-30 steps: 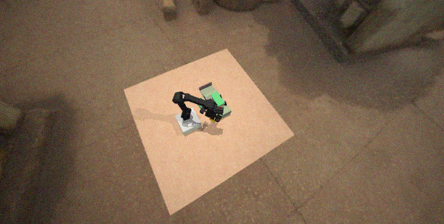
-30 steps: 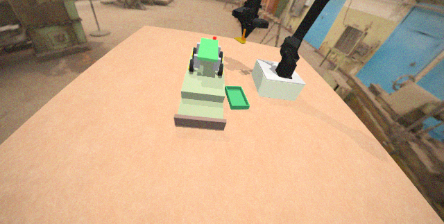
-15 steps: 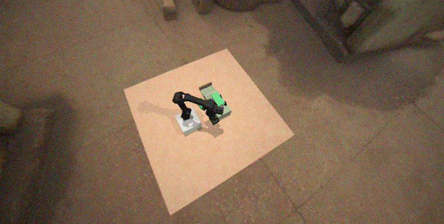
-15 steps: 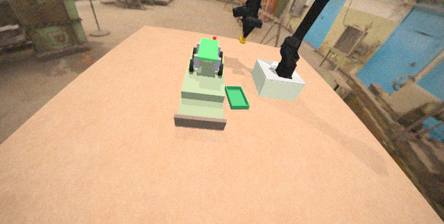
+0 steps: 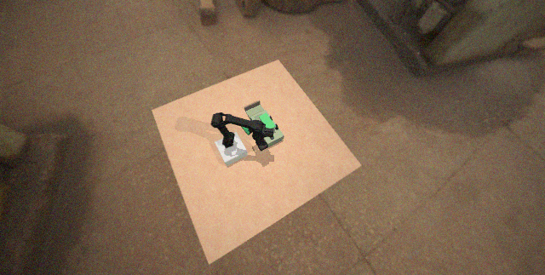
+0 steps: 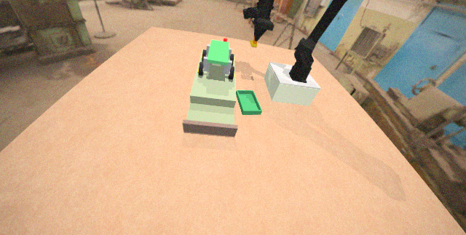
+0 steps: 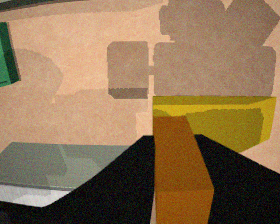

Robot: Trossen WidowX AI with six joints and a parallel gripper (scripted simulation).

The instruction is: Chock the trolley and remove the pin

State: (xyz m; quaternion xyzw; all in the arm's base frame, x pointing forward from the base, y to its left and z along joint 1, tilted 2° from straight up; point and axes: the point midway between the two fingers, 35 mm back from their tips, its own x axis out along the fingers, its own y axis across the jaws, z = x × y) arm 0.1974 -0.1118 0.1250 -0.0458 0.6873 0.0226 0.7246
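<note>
My gripper [image 6: 255,39] [image 7: 172,145] is shut on the orange handle of the yellow chock [image 6: 254,44] [image 7: 226,122]. It holds the chock in the air, to the right of the ramp in the exterior view. The trolley [image 6: 218,51] [image 5: 267,120], with a green top and dark wheels, stands on the upper part of the pale green ramp [image 6: 212,86] [image 5: 255,112]. The red head of the stop pin [image 6: 225,40] shows just behind the trolley, at the uphill end. The green tray [image 6: 249,102] [image 7: 2,55] lies beside the ramp and holds nothing that I can see.
The white block [image 6: 291,91] [image 5: 230,151] under the arm's base stands right of the tray in the exterior view. A dark end stop [image 6: 210,128] crosses the low end of the ramp. The arm's shadow falls on the table top between the ramp and the base.
</note>
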